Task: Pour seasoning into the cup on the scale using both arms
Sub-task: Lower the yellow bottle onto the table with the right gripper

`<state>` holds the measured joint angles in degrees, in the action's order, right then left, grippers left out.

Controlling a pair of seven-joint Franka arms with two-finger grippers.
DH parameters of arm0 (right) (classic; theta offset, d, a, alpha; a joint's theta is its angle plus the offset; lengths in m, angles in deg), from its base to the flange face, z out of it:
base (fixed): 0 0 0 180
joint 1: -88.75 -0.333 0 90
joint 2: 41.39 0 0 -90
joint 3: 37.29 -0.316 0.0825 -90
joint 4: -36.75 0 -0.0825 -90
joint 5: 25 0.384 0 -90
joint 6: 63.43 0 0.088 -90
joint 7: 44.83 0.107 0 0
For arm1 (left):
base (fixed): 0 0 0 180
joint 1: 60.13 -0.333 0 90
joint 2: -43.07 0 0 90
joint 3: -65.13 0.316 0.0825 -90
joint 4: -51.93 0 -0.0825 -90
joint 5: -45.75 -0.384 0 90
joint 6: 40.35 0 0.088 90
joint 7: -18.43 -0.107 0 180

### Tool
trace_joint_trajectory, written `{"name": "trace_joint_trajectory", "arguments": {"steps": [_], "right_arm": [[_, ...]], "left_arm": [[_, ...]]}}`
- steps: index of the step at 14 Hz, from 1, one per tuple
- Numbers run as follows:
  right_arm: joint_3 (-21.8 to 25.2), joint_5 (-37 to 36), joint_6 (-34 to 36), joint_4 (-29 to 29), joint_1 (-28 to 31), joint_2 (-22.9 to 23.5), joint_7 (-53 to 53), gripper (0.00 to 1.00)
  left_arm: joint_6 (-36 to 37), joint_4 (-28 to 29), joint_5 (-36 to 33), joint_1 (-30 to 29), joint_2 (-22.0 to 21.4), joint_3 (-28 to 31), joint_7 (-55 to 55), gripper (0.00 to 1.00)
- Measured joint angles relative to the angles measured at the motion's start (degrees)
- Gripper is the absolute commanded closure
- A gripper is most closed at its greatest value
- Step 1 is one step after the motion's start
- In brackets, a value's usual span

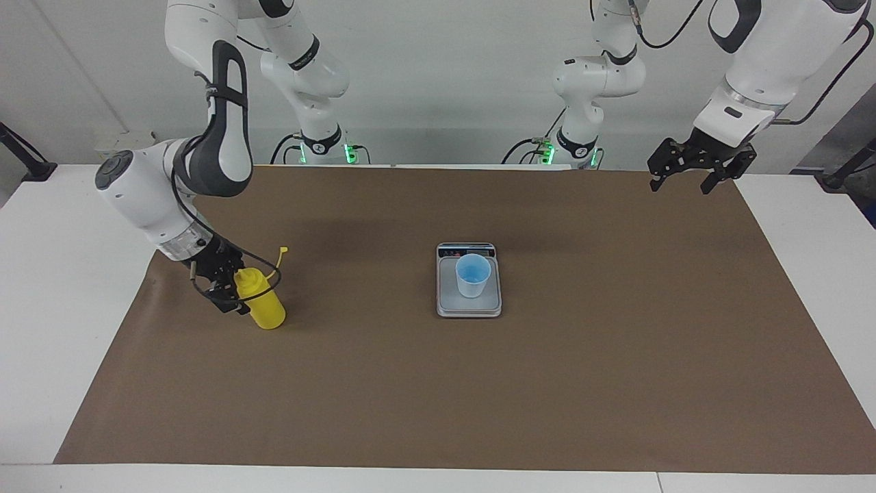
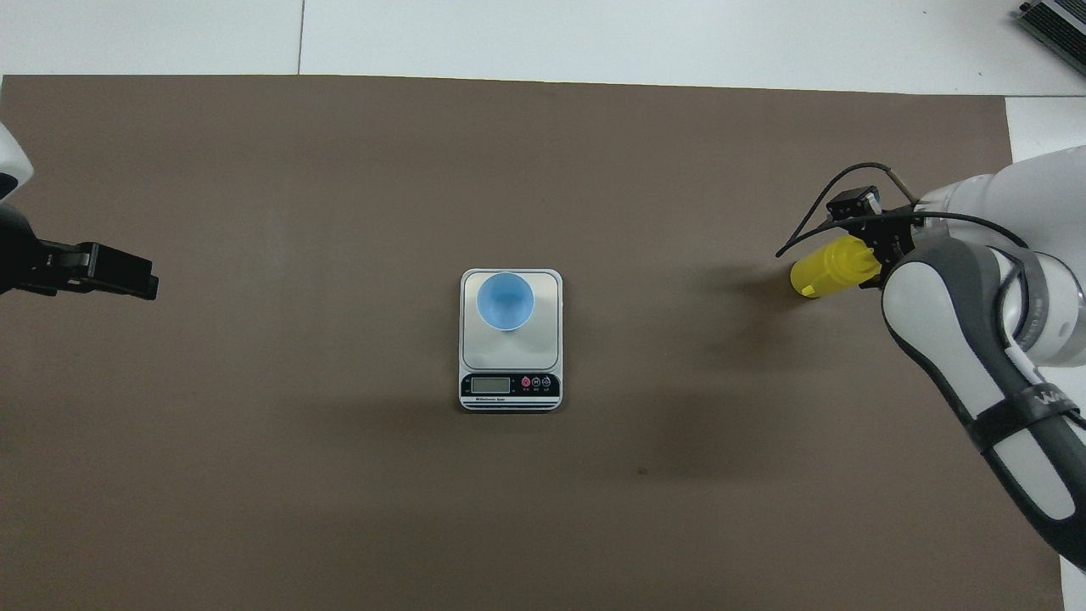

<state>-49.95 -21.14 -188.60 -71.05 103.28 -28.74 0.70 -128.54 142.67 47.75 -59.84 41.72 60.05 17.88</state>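
Observation:
The yellow seasoning bottle stands on the brown mat toward the right arm's end of the table, its cap strap sticking up. My right gripper is right against the bottle's upper part, open, with a finger on either side of it. The light-blue cup stands upright on the silver scale at the middle of the mat. My left gripper hangs open and empty over the mat's edge at the left arm's end, waiting.
The brown mat covers most of the white table. The scale's dark display strip faces the robots. Black cable loops around the right wrist close to the bottle.

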Motion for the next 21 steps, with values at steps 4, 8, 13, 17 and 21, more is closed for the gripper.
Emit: {"name": "trace_joint_trajectory", "arguments": {"steps": [4, 8, 13, 17, 21], "right_arm": [[-0.1, -0.8, 0.0, 0.0, -0.9, -1.9, -9.1, 0.00], [-0.3, -0.9, 3.3, 0.0, -5.6, -6.0, -16.0, 0.00], [-0.1, -4.9, 7.9, 0.8, -6.1, -10.3, -20.7, 0.00], [-1.1, -7.3, 16.8, 7.0, -6.1, -11.6, -22.1, 0.00], [-3.9, -7.4, 22.8, 13.6, -6.2, -11.7, -22.3, 0.00]], "left_arm": [[0.0, 0.0, 0.0, 0.0, 0.0, 0.0, 0.0, 0.00], [0.0, 0.0, 0.0, 0.0, 0.0, 0.0, 0.0, 0.00], [0.0, 0.0, 0.0, 0.0, 0.0, 0.0, 0.0, 0.00], [0.0, 0.0, 0.0, 0.0, 0.0, 0.0, 0.0, 0.00], [0.0, 0.0, 0.0, 0.0, 0.0, 0.0, 0.0, 0.00]]}}
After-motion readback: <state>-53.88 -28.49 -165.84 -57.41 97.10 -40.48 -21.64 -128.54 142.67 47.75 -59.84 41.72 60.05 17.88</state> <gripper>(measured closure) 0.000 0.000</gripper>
